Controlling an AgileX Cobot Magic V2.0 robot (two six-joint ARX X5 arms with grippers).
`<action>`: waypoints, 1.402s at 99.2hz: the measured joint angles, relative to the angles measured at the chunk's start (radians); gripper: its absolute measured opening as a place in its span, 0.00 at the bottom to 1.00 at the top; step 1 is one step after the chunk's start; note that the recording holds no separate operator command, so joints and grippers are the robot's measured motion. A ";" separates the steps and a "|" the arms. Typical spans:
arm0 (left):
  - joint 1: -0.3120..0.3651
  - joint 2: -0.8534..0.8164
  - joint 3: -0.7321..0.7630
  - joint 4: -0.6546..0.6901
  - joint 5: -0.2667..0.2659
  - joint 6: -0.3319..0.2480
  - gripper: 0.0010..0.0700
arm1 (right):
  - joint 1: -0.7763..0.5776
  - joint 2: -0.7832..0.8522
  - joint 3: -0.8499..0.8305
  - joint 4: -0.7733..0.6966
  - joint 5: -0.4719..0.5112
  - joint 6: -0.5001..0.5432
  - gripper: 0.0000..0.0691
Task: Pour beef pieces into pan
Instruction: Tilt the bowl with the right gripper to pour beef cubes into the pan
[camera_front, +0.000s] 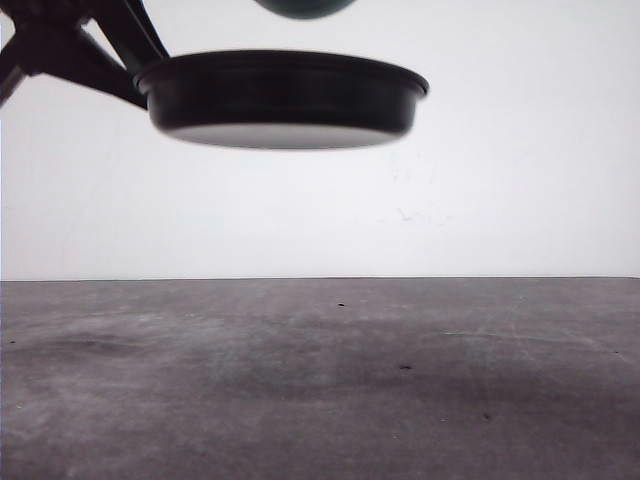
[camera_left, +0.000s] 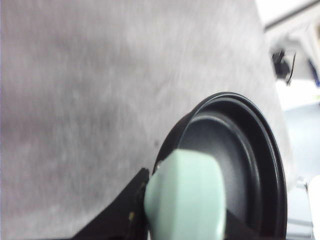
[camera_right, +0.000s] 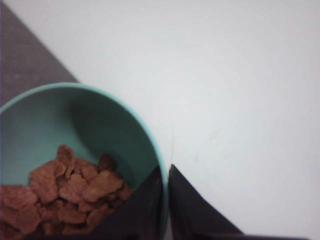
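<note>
Two arms work aloft. Front view: the pan (camera_front: 285, 98) hangs level above the grey table (camera_front: 320, 390). Left wrist view: the left gripper (camera_left: 142, 202) pinches its mint handle (camera_left: 185, 197). Right wrist view: the right gripper (camera_right: 166, 192) clamps the teal bowl (camera_right: 125, 120) rim, beef pieces (camera_right: 65, 200) inside.

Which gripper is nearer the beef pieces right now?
Right. The right gripper is clamped on the rim of the teal bowl holding the beef pieces. The left gripper grips the pan by its mint-green handle, held above the table.
</note>
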 joint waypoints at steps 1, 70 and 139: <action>0.002 0.000 0.003 0.000 0.000 0.000 0.07 | 0.000 0.000 0.000 0.005 0.000 -0.010 0.02; 0.038 0.026 0.061 -0.035 0.031 -0.009 0.07 | 0.005 0.056 -0.024 0.133 -0.204 -0.419 0.02; 0.083 0.027 0.061 -0.050 0.047 -0.008 0.07 | -0.050 0.131 -0.079 0.428 -0.275 -0.634 0.02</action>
